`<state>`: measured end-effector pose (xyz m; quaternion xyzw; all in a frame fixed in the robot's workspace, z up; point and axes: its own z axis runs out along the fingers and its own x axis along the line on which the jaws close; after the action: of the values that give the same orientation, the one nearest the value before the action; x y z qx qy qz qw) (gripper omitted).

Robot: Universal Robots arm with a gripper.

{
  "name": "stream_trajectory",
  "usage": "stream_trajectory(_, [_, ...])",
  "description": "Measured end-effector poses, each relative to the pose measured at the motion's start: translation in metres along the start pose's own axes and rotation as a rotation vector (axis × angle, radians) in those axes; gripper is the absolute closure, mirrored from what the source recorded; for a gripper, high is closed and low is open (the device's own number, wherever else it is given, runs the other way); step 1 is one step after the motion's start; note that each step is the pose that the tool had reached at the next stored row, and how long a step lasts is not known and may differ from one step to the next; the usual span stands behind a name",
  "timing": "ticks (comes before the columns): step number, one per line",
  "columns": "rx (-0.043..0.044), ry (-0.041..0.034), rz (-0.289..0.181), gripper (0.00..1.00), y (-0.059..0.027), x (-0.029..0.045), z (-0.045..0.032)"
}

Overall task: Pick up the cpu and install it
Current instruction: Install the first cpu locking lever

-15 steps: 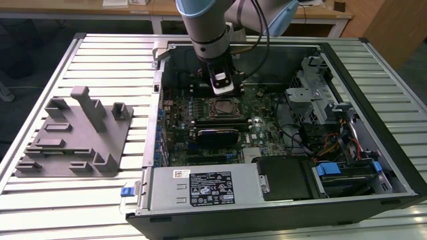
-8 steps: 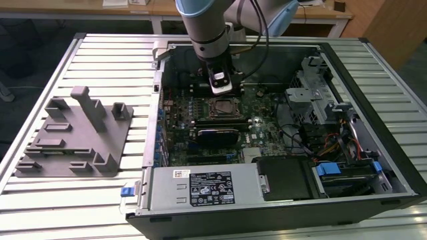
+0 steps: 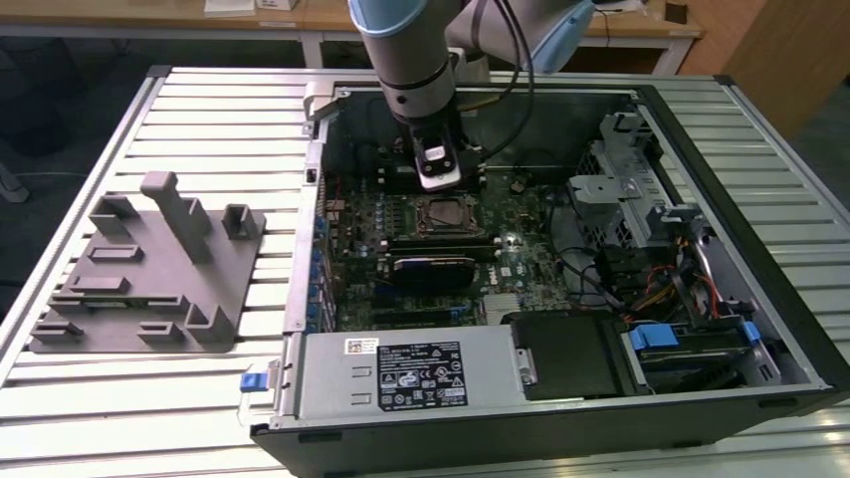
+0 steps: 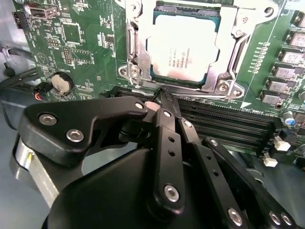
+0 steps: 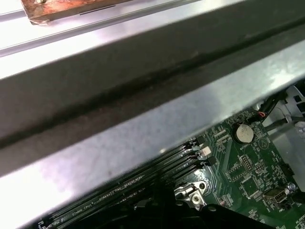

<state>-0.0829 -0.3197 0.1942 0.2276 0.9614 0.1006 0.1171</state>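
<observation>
Exterior view, far left of frame: grey plastic tray [image 3: 146,289] with upright posts sits on the slatted bench [image 3: 199,110], no chip seen on it. Centre to right: open computer case [image 3: 783,299] lying on the bench, green motherboard [image 3: 525,249] inside. The arm drops from the top of the frame and the hand [image 3: 439,169] hangs low inside the case. It is at upper centre, directly above the socket [image 3: 439,214] as the frame reads, and close to it. Second wrist view, left side: coin cell [image 4: 61,83] on the board. Centre: the hand's black fingers run up from the bottom of the frame and the tips meet in a point at mid-frame, pinched together with nothing between them, so closed and empty as far as I can judge. The cpu [image 4: 183,47] is at upper centre, silvery top plate up, lying flat inside the metal socket frame, edges square to it. It looks seated, not carried. Key relation: the cpu lies straight ahead of the fingertips, just past the frame edge nearest them. The tips stop at that edge beside the black memory slots [image 4: 228,121]; cannot tell whether they touch the frame. The chip is square, so no long axis to speak of.
</observation>
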Motion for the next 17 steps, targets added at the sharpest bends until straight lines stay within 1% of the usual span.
stream_trajectory(5, [0.0044, -0.0057, 0.02, 0.89, -0.0005, 0.0004, 0.0018])
stream_trajectory(11, [0.008, -0.0104, 0.038, 0.89, -0.0007, 0.0004, 0.0032])
stream_trajectory(17, [0.0094, -0.0126, 0.047, 0.89, -0.0008, 0.0004, 0.0037])
